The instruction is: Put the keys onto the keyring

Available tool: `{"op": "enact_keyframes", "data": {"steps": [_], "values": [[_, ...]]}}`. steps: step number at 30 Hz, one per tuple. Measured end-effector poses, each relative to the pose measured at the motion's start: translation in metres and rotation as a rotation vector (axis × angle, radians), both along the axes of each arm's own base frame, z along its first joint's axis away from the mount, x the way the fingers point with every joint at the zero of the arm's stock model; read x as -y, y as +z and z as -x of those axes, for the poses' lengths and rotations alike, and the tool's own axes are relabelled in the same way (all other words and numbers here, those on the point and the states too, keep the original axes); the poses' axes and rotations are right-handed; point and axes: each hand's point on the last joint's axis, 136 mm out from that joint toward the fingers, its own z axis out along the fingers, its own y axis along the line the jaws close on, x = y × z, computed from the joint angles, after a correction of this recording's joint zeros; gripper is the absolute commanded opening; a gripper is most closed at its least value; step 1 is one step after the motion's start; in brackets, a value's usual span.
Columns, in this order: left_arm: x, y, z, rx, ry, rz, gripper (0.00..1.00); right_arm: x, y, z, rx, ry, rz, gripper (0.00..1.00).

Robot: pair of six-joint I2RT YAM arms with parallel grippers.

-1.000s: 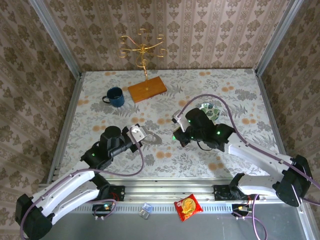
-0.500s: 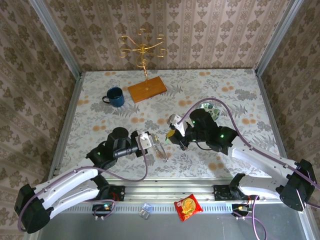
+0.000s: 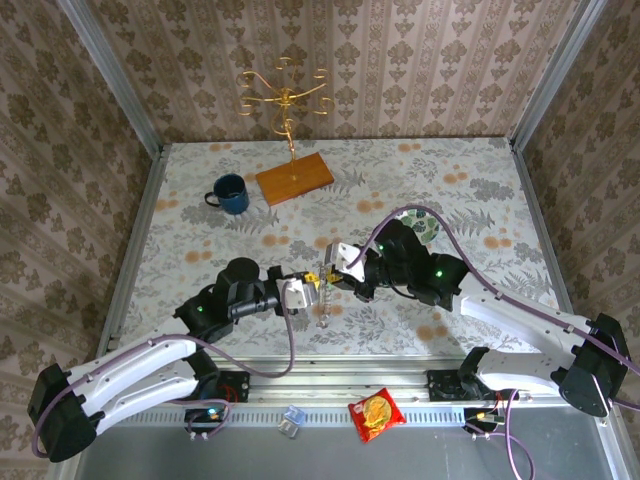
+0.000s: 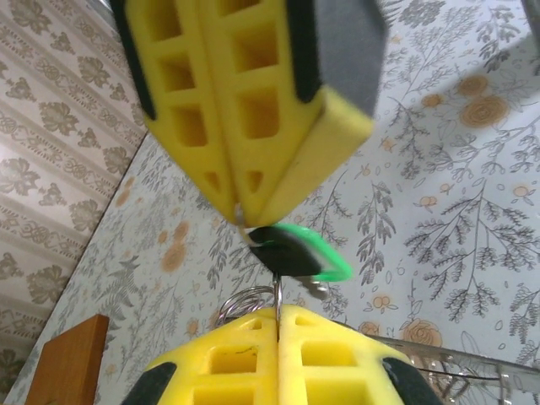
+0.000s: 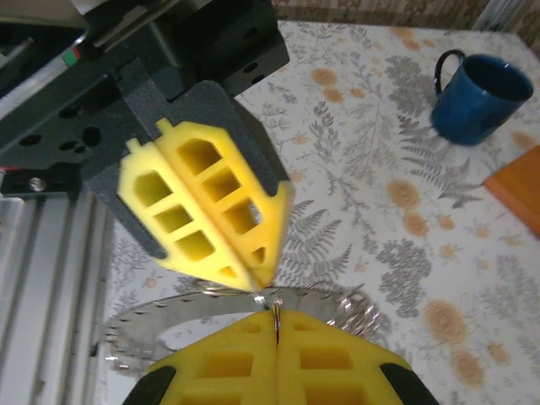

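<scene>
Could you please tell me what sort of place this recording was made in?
Probably a robot test booth dressed as a home: wallpaper panels in an aluminium frame, a floral-covered table, and a left arm and right arm bolted to a metal rail.

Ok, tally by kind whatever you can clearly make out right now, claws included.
claws: 2, left claw and right claw
green-headed key: 1
wire key ring: 1
blue mug: 1
gold stand on wooden base: 1
red snack packet: 1
total: 7
</scene>
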Motion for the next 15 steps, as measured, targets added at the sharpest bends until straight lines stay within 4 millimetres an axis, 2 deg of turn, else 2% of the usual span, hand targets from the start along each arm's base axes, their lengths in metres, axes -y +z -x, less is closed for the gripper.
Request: {"op": "enact_keyframes", "data": {"steps": [8, 15], "values": [[0.003, -0.003, 0.011, -0.02, -0.061, -0.005, 0.0, 0.002, 0.0, 0.002, 0.13, 0.081, 0.051, 0.0], [0.003, -0.003, 0.011, 0.002, -0.073, -0.013, 0.0, 0.007, -0.014, 0.014, 0.1, 0.136, 0.106, 0.0]]}}
